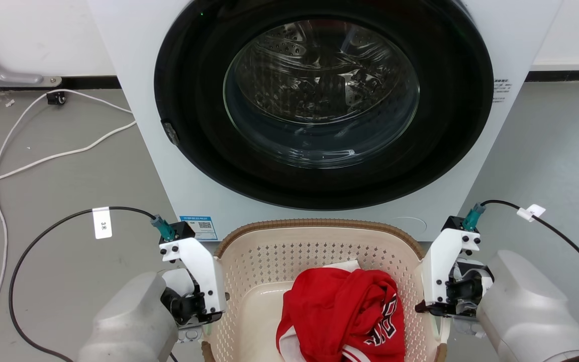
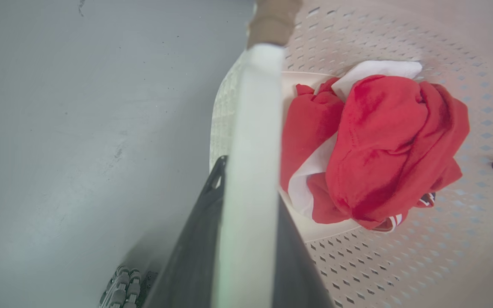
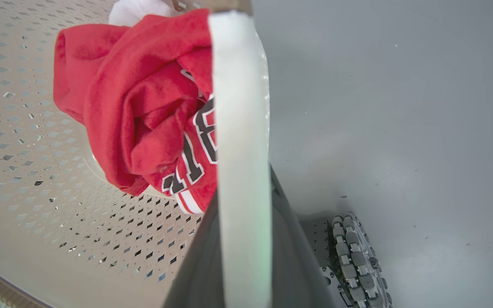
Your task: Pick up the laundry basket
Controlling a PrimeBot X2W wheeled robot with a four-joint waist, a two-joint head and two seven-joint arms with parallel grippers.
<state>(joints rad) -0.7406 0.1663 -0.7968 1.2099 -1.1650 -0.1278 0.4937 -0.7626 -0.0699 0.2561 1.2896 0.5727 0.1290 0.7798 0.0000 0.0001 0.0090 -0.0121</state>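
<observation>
left gripper [image 2: 248, 188] and right gripper [image 3: 243, 188] clamp opposite sides of the laundry basket [image 1: 319, 224].

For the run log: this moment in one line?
left claw shut on left handle | right claw shut on right handle | laundry basket holds red garment

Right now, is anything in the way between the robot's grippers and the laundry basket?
Nothing visible. The left gripper holds the laundry basket by its left handle, the right gripper by its right handle. The washing machine stands behind the basket, not between.
</observation>
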